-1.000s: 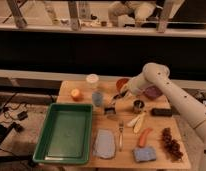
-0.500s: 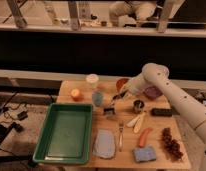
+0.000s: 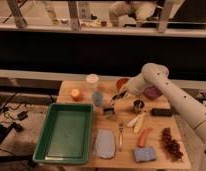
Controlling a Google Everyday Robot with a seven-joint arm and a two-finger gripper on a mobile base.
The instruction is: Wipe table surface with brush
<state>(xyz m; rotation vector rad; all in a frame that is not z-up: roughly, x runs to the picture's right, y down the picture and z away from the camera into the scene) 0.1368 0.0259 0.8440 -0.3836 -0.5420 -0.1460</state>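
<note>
One brush (image 3: 110,109) is what you're working with: its dark head sits on the table (image 3: 158,129) near the middle, and its thin handle slants up toward 1 o'clock to your gripper (image 3: 117,96). You can't tell from this view how far the jaws are open, or whether they actually clamp the handle. Your white arm (image 3: 168,92) comes in from 4 o'clock. At 10 o'clock from the brush head stands a blue cup (image 3: 98,98), with an orange (image 3: 76,94) further left and a white cup (image 3: 92,80) behind. At 3 o'clock you have a metal cup (image 3: 138,105) and a black bar (image 3: 161,112). At 6 o'clock lie a fork (image 3: 120,134) and a grey cloth (image 3: 104,143). At 8 o'clock a green tray (image 3: 46,141) fills the left side
</note>
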